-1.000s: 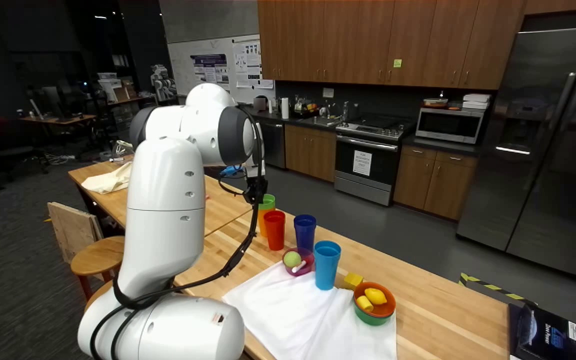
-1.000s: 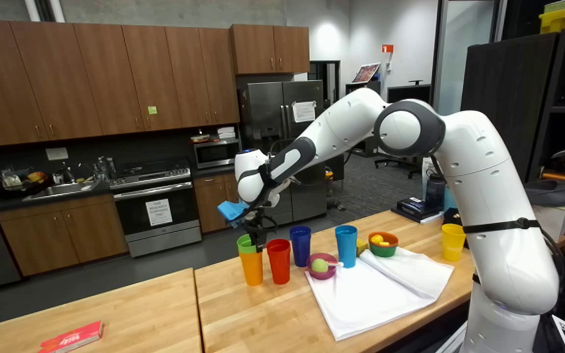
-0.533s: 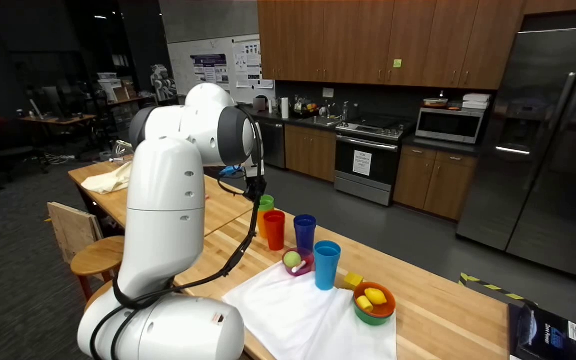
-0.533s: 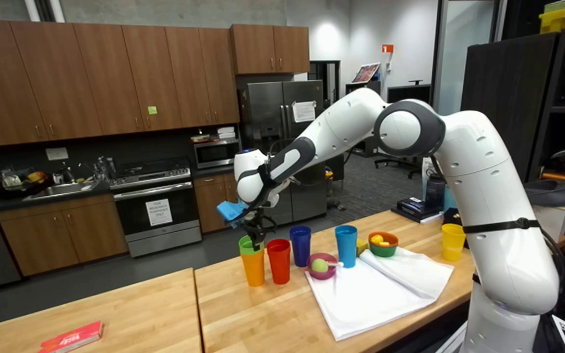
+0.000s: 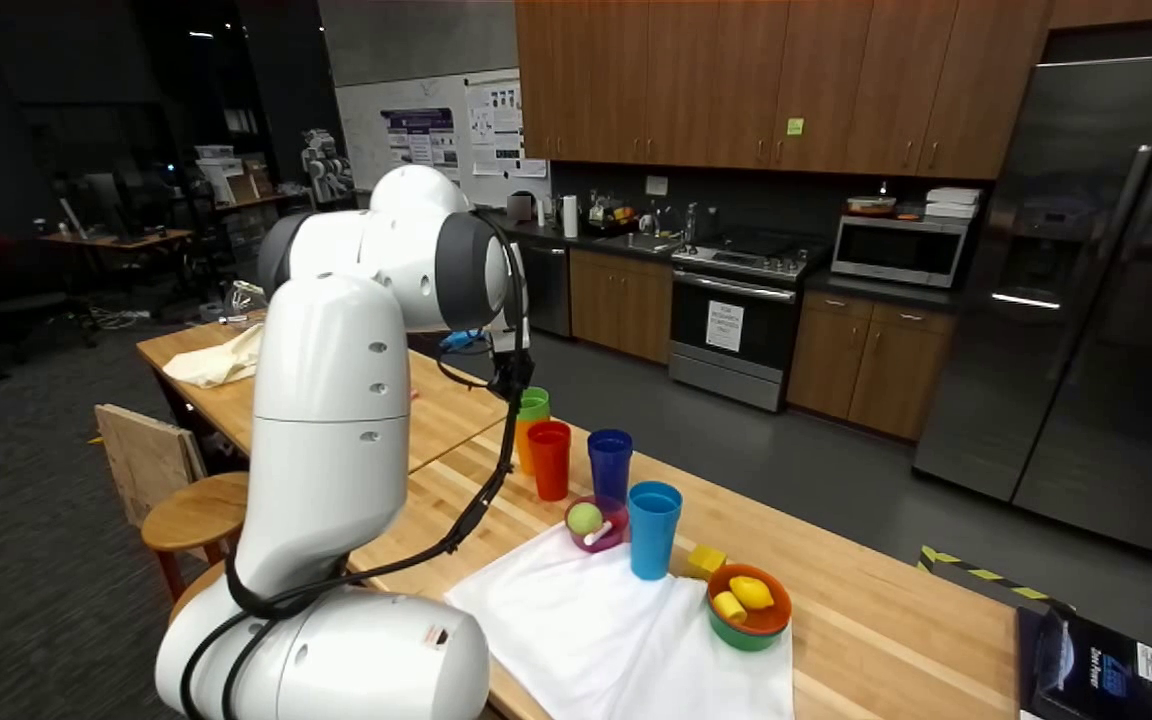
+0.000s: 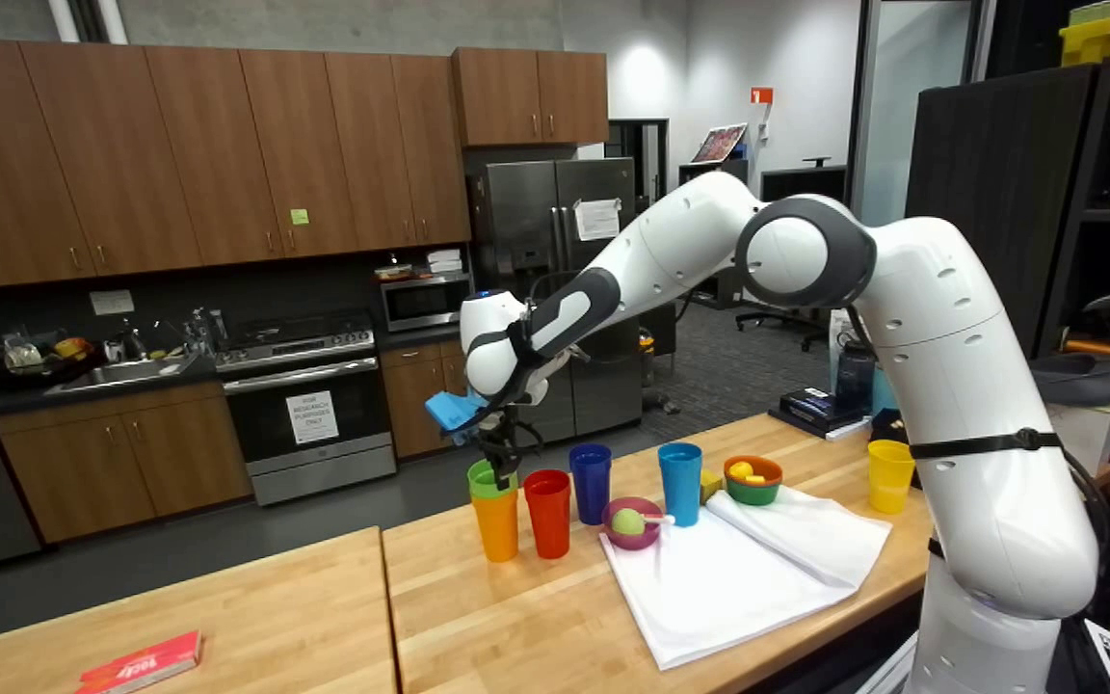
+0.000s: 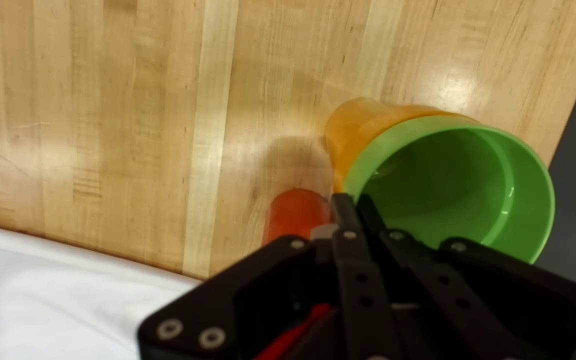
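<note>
The gripper (image 7: 354,199) has its jaws pressed almost together on the rim of a green cup (image 7: 530,200), one fingertip outside the wall and one inside, so it pinches that thin wall rather than spanning the whole cup. In the wrist view the cup lies up and to the right of the jaws, its mouth toward the camera and its long axis roughly upright from the table (image 6: 488,627). It sits nested in an orange cup (image 6: 497,532), its green rim standing above the orange one; the contact spot is dark and small, so I cannot tell whether the orange wall is caught between the tips too. A red cup (image 6: 548,518) stands just beside this pair, on the opposite side of the jaws from the green mouth, and a dark blue cup (image 6: 591,485) and a light blue cup (image 6: 680,487) follow along the row. Between those two blues, a purple bowl (image 5: 620,515) holds a yellow-green ball (image 5: 584,518) and a pale stick (image 5: 598,533). Farther along, an orange bowl (image 5: 782,606) nested in a green bowl (image 5: 746,641) holds a lemon (image 5: 751,592) and a smaller yellow piece (image 5: 729,607); a yellow block (image 5: 706,560) sits just beside them, and a white cloth (image 6: 748,588) lies spread alongside.
</note>
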Robot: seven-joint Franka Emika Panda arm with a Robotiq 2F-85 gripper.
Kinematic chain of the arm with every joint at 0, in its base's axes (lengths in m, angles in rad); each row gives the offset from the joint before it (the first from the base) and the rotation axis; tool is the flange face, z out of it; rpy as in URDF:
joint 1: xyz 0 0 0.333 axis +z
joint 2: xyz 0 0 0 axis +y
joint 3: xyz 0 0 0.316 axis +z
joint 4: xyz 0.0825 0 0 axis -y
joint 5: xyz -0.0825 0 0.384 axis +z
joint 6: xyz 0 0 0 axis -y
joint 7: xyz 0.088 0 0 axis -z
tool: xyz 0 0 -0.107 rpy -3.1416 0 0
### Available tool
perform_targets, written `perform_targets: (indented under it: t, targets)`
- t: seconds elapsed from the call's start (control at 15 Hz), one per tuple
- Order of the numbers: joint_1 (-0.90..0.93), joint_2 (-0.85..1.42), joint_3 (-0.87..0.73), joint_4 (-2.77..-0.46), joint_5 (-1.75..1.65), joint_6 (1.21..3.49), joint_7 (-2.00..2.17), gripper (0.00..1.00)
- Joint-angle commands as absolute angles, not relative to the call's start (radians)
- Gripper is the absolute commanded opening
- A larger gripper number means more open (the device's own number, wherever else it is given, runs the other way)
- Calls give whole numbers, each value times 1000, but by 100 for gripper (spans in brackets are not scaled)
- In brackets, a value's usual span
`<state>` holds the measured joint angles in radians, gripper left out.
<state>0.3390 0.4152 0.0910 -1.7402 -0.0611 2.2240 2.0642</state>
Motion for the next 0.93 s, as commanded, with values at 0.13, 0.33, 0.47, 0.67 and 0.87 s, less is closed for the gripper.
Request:
perform_targets:
  t: [0.13,0.33,0.47,0.67,0.87]
  targets:
    - [335,345,92,-1751,-73,2234,2062,1]
    - [337,285,94,-1746,-98,2224,2042,1]
    - [331,239,110,-1733,-103,2200,1999,1]
    - [330,183,125,-1683,-124,2107,1946,1]
    - [324,131,134,-1638,-180,2035,1952,1]
